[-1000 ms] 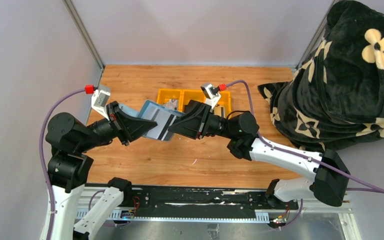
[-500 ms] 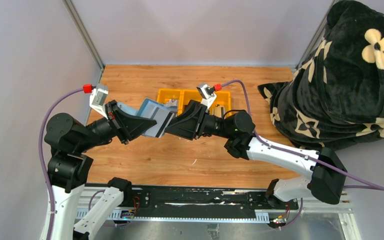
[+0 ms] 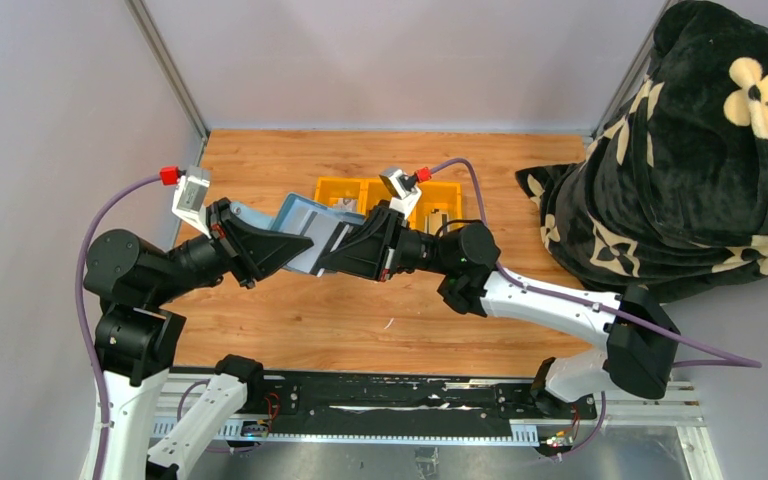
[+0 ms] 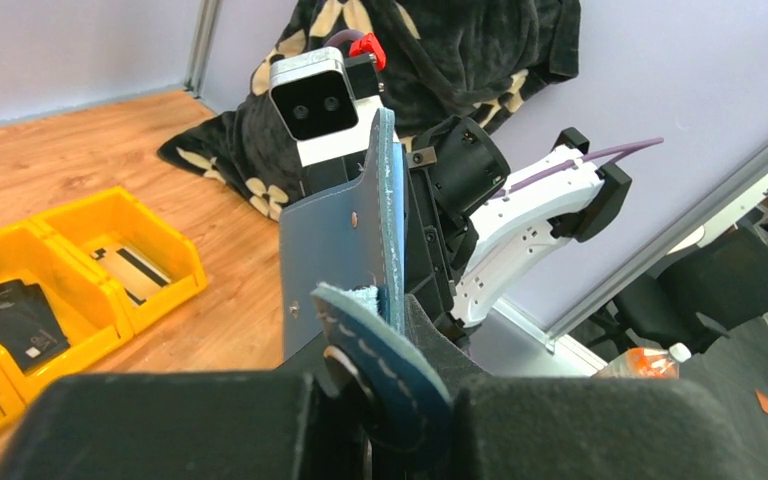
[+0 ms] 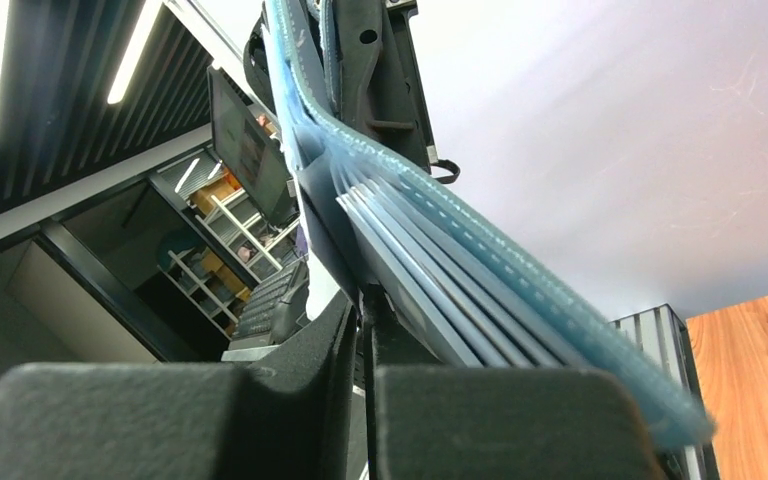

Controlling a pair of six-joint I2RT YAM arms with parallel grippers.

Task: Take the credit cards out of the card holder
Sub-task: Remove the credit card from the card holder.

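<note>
Wooden table, stitched card holder, striped card

Entry, right claw: we logged it moved left, closer against the card holder, and its jaws narrowed from wider apart onto the edge of the credit cards.
Entry, left claw: we logged it, with the holder, shifted slightly left.

Card holder looks matt, stitched; table smooth wood
</note>
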